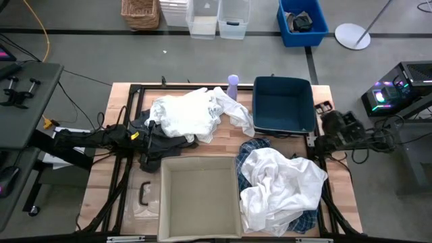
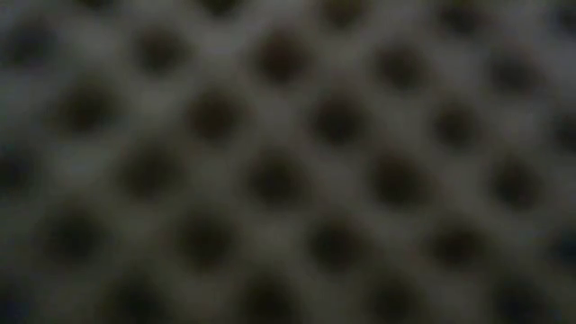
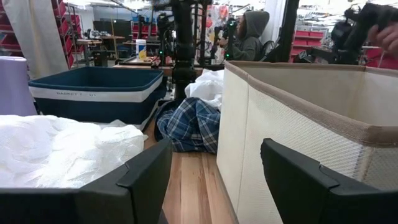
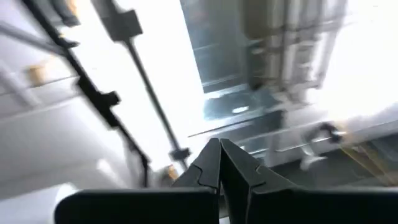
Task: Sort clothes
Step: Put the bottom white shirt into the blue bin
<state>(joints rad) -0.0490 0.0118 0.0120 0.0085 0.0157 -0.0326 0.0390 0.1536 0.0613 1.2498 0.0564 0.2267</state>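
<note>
A white heap of clothes (image 1: pixel 185 115) lies at the table's far left, with a dark garment (image 1: pixel 165 143) beside it on the near side. Another white garment (image 1: pixel 280 185) lies over the blue-and-white plaid shirt (image 1: pixel 255 145) at the near right. The plaid shirt (image 3: pixel 193 124) and the white heap (image 3: pixel 56 149) also show in the left wrist view. My left gripper (image 3: pixel 214 180) is open and empty, low at the table's left by the dark garment (image 1: pixel 147 132). My right gripper (image 4: pixel 219 144) is shut and empty, pointing upward at the table's right edge (image 1: pixel 329 121).
A beige fabric box (image 1: pixel 199 196) stands at the near middle, its wall (image 3: pixel 292 124) close to my left gripper. A dark blue bin (image 1: pixel 283 104) stands at the far right, a purple cylinder (image 1: pixel 233 86) beside it. Mesh fabric (image 2: pixel 288 162) fills the low view. A person (image 3: pixel 249 37) stands beyond the table.
</note>
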